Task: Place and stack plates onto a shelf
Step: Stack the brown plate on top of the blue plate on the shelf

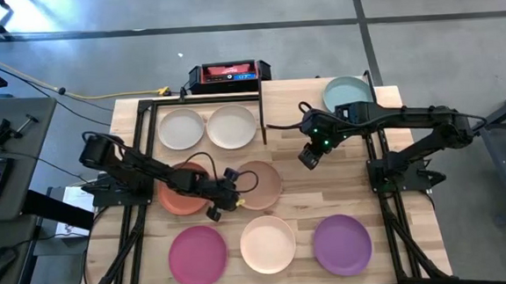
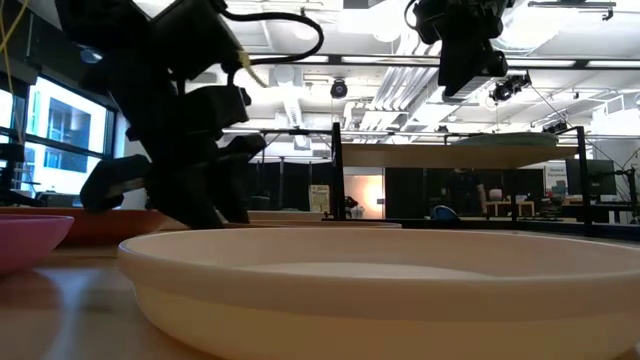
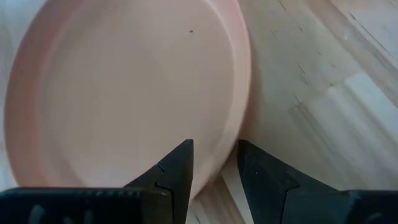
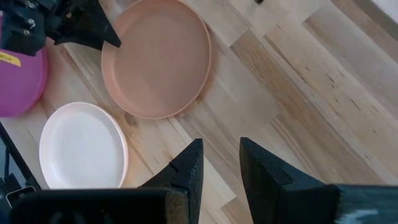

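Eight plates show in the high view. The dusty pink plate lies flat mid-table, beside the coral red plate. My left gripper is open at the pink plate's left rim. The magenta plate, peach plate and purple plate lie along the near edge. White and cream plates lie at the far left. A mint green plate rests on the raised shelf. My right gripper hangs open and empty above the table. My left gripper stands astride the dusty pink plate's rim, one finger over the plate's inside and the other outside over the table. The fingers slant down from the table's left. The plate lies flat on the table. Whether they touch the rim I cannot tell.
A black frame borders the two far-left plates, with a post between it and the shelf. A black and red device sits beyond the far edge. Bare wood lies right of the pink plate.
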